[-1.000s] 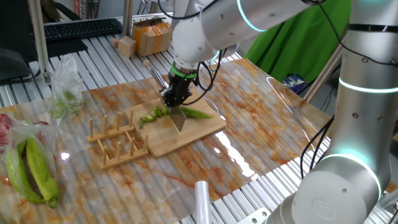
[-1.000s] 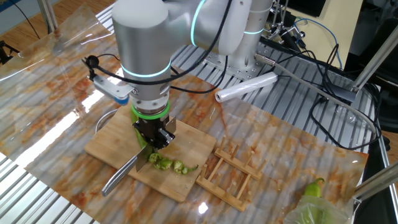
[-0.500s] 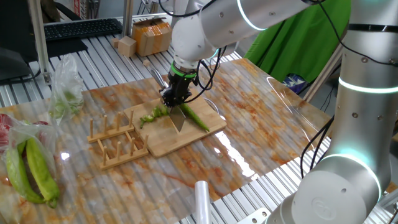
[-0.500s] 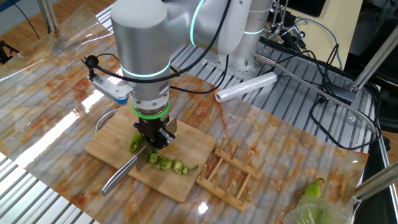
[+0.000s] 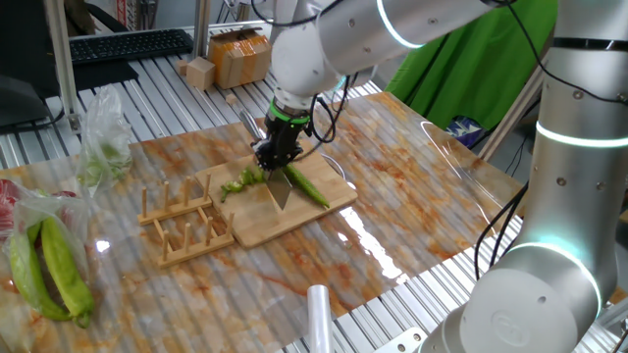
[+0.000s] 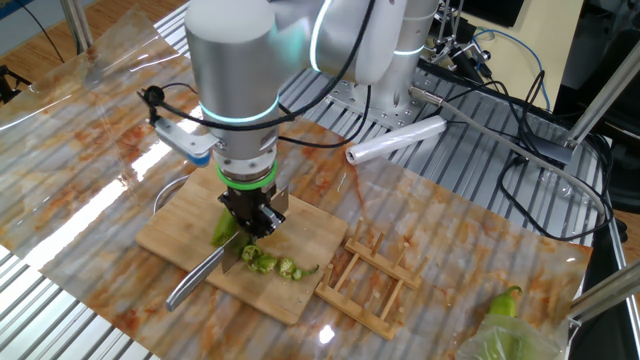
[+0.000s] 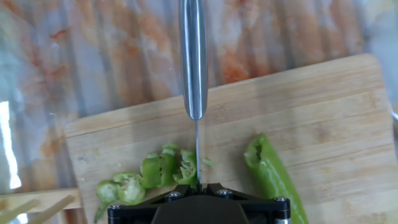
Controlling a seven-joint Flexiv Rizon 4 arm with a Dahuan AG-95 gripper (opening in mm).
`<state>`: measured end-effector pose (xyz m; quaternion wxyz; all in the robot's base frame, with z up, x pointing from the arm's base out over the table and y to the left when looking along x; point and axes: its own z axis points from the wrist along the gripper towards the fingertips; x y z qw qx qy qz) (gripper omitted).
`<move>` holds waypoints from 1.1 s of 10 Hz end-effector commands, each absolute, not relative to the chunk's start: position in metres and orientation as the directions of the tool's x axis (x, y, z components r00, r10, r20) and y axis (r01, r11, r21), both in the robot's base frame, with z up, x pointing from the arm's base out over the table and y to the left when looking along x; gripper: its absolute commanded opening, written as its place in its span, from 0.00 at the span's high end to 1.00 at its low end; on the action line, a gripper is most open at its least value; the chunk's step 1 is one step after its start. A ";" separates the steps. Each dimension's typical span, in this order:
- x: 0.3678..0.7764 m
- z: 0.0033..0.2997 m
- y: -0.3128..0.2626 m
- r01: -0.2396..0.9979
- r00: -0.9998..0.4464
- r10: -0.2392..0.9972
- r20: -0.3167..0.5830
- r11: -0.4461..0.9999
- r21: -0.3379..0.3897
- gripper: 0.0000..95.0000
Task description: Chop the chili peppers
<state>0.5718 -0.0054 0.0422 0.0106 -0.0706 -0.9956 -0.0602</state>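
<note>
Knife on board, chili part-cut.
We noted the pincer [image 5: 273, 157] clamped on the knife [image 7: 193, 59], blade between chili [image 7: 272, 176] and slices [image 7: 158, 174].

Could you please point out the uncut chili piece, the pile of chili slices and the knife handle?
uncut chili piece [image 7: 268, 169], hand view, middle of its body.
chili slices [image 7: 163, 171], hand view, centre of the pile.
knife handle [image 7: 193, 56], hand view, middle of the steel handle.
</note>
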 end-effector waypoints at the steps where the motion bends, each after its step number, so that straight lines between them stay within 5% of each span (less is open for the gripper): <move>1: 0.567 0.048 0.002 0.155 -0.988 0.154 0.024 0.980 0.127 1.00; 5: 0.565 0.058 0.005 0.097 -0.995 0.097 0.013 0.994 0.053 1.00; 11: 0.582 0.112 0.004 0.098 -0.994 0.097 0.057 0.995 0.025 1.00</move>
